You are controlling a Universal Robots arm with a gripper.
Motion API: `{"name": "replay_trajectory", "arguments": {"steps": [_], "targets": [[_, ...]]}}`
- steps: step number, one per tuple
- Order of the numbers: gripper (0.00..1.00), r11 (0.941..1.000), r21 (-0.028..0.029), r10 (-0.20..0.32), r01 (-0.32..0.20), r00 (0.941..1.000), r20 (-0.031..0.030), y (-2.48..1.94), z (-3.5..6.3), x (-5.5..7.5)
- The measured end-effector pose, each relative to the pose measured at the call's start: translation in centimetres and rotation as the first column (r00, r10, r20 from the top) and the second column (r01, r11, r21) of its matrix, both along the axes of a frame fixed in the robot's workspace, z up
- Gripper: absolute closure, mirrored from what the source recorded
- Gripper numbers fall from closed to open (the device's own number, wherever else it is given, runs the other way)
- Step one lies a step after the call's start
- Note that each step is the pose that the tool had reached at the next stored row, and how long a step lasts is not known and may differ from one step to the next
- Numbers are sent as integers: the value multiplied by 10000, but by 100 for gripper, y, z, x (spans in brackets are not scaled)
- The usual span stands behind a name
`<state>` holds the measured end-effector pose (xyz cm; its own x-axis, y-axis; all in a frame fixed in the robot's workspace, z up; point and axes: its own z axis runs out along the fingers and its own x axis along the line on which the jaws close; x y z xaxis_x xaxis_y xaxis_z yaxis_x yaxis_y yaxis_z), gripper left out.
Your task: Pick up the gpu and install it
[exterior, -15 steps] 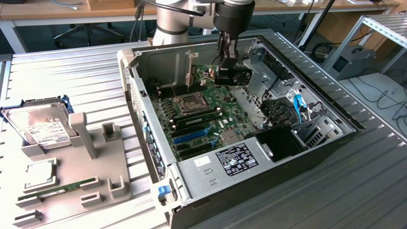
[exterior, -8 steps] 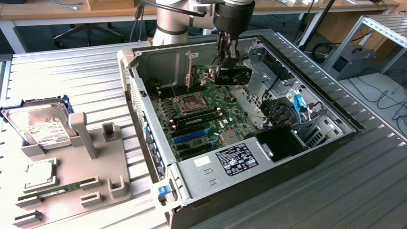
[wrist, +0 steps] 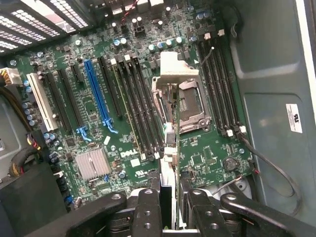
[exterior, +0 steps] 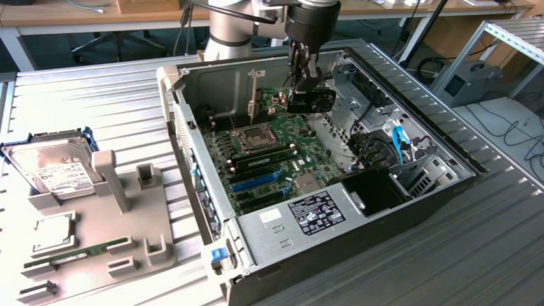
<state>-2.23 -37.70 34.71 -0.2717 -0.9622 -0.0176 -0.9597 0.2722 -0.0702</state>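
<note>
The gpu [exterior: 311, 100], a dark card with a round black fan, hangs above the motherboard [exterior: 289, 143] inside the open computer case [exterior: 204, 191]. My gripper [exterior: 302, 86] is shut on its upper edge. In the wrist view the gpu [wrist: 170, 163] is seen edge-on between my fingers [wrist: 147, 207], with its silvery end bracket [wrist: 173, 69] at the far end. The card hovers over the CPU socket [wrist: 192, 106] and the black memory slots. The blue expansion slot [wrist: 96, 94] lies off to the side, apart from the card.
A grey fixture tray [exterior: 119, 217] sits at the exterior view's left with a hard drive [exterior: 51, 169], a processor [exterior: 53, 233] and a green memory stick [exterior: 64, 258]. Cables and a drive cage [exterior: 399, 159] crowd the case's right side. A silver heatsink [wrist: 92, 163] stands on the board.
</note>
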Motion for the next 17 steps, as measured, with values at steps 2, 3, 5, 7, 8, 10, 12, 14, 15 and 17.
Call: {"name": "replay_trajectory", "arguments": {"steps": [2, 3, 5, 7, 8, 10, 12, 14, 15, 17], "targets": [[74, 9999, -1, 101, -101, 9999, 0, 0, -1, 0], [74, 9999, -2, 145, -145, 9999, 0, 0, -1, 0], [74, 9996, -3, 287, -287, 9996, 0, 0, -2, 0], [74, 9992, -5, 393, -393, 9992, 0, 0, -2, 0], [74, 9989, -6, 475, -475, 9989, 0, 0, -3, 0], [74, 9983, -7, 579, -579, 9983, 0, 0, -4, 0], [74, 9977, -8, 685, -685, 9977, 0, 0, -5, 0], [74, 9971, -9, 767, -767, 9971, -1, 0, -5, 0], [74, 9967, -10, 811, -811, 9967, -1, 0, -6, 0], [74, 9960, -11, 891, -891, 9960, 0, 0, -7, 0]]}}
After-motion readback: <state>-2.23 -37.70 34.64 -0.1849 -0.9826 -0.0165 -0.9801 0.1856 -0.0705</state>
